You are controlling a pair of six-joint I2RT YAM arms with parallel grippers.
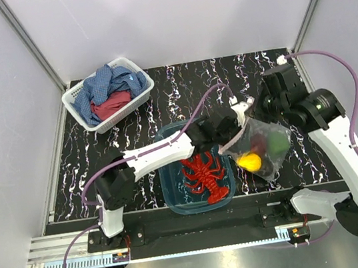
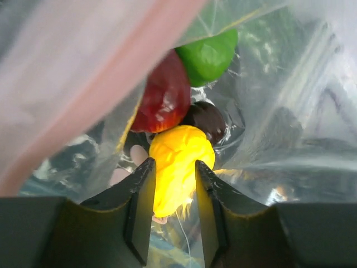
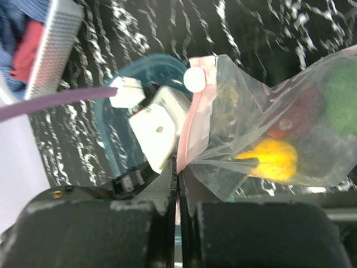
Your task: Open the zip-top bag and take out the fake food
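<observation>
Left wrist view: the left gripper [image 2: 174,167] has its fingers partly parted inside the bag [image 2: 290,111], the yellow fruit [image 2: 178,148] showing in the gap; no firm pinch is evident. A dark red fruit [image 2: 164,95] and green pepper [image 2: 209,56] sit beyond. The right gripper [image 3: 178,167] is clamped tight on the bag's pink zip strip [image 3: 192,117], beside the tub [image 1: 167,146] where the lobster [image 1: 205,176] lies. The film looks limp and slippery, the toys light, hard and smooth; the fruit is best taken across its middle.
</observation>
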